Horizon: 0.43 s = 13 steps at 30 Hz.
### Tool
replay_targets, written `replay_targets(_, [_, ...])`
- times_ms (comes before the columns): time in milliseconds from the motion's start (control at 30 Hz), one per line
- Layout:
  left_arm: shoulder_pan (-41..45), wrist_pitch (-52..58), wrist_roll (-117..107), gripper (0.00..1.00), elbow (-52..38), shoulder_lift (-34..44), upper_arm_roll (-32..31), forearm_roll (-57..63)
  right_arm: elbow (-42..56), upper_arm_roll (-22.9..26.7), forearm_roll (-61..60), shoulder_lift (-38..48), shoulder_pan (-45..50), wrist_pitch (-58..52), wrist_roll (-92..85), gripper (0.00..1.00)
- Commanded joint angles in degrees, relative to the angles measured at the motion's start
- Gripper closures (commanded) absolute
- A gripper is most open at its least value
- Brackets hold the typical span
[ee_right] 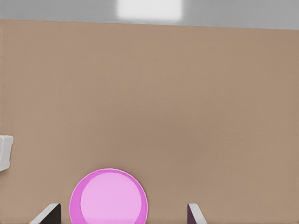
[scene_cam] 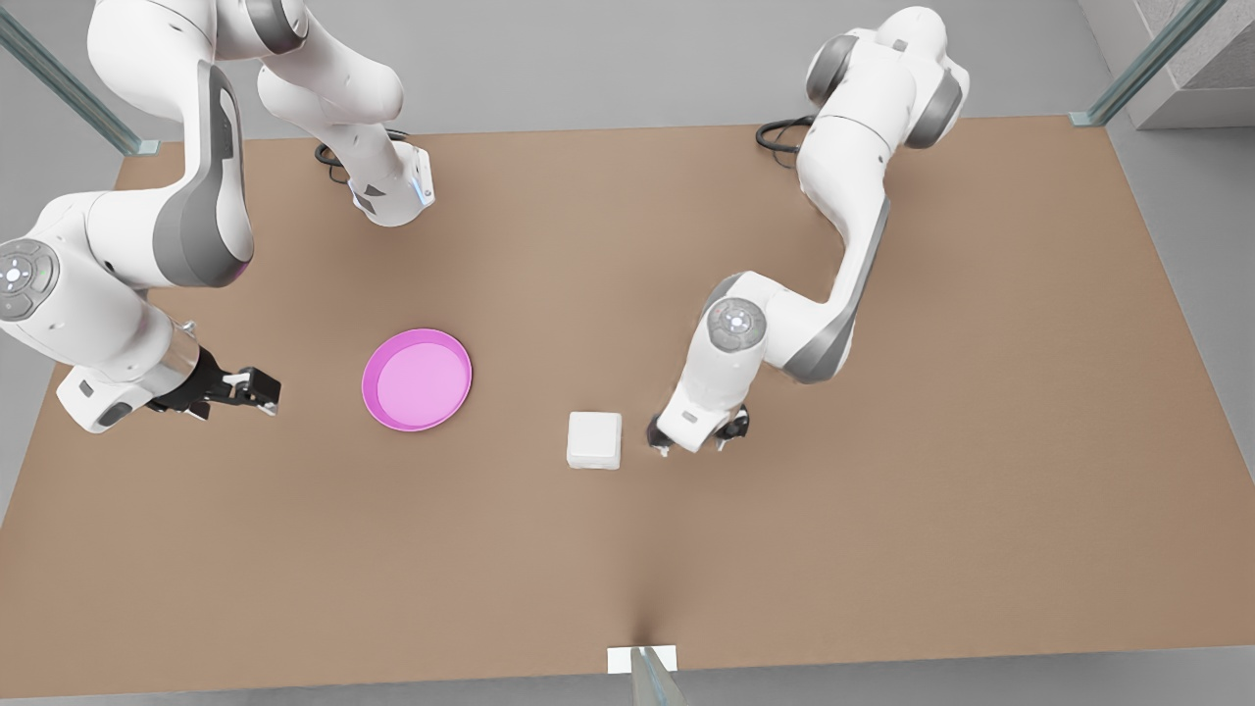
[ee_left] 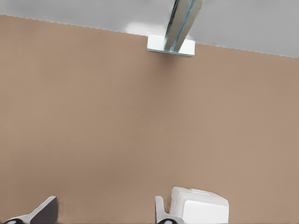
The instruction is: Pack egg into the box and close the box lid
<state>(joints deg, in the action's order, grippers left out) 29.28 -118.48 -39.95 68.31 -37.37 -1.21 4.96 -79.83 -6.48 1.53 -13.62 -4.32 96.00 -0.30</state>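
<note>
the white egg carton (scene_cam: 594, 439) sits shut on the brown table (scene_cam: 882, 549), its lid (scene_cam: 594, 432) lying flat over the tray, so from above it reads as one plain white block. with the lid down i can't see the cups, and i see no egg lying loose on the table or the pink plate (scene_cam: 417, 379); my guess is that it is already inside the box, though the closed lid keeps me from being sure.

the left gripper (scene_cam: 698, 434) hangs just beside the carton, on the front view's right of it, pointing down at the table. in its wrist view the two fingertips (ee_left: 44, 211) stand well apart with nothing between them, and the carton (ee_left: 200, 205) lies just outside one of them. that looks like the stance of a hand placed next to the lid it tends, not gripping anything.

the right gripper (scene_cam: 257, 388) waits on the front view's left of the plate, fingers spread and empty; its wrist view looks across the bare plate (ee_right: 109, 198) between its fingertips (ee_right: 47, 215), with a corner of the carton (ee_right: 5, 152) off to one side. it stands near where an egg might be fetched, yet the plate holds nothing.

judging by this, the task looks at or near its end.
</note>
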Motion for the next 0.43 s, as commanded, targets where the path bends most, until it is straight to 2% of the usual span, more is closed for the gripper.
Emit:
replay_targets(0, [-5.46, 15.73, 22.98, 0.00, 0.06, 4.67, 0.15, 3.82, 0.03, -0.02, -0.04, 0.08, 0.01, -0.03, -3.13, 0.00])
replay_targets(100, [-19.70, 32.70, 35.82, 0.00, 1.20, 14.77, -2.13, -5.14, 0.03, -0.02, -0.04, 0.08, -0.08, -0.03, -3.13, 0.00])
replay_targets(133, [-20.67, 32.00, 35.82, 0.00, 7.26, 21.45, -1.96, -5.14, 0.03, -0.02, -0.04, 0.08, -0.08, -0.03, -3.13, 0.00])
replay_targets(167, [-20.85, 24.46, 35.56, 0.00, 18.14, 29.09, -1.96, -4.53, 0.03, 0.06, -0.04, 0.08, -0.08, -0.03, -3.22, 0.00])
replay_targets(400, [-20.58, 24.79, 35.12, 0.00, 18.17, 29.37, -2.04, -4.53, 0.12, 0.06, -0.04, 0.08, -0.60, -0.03, -3.30, 0.00])
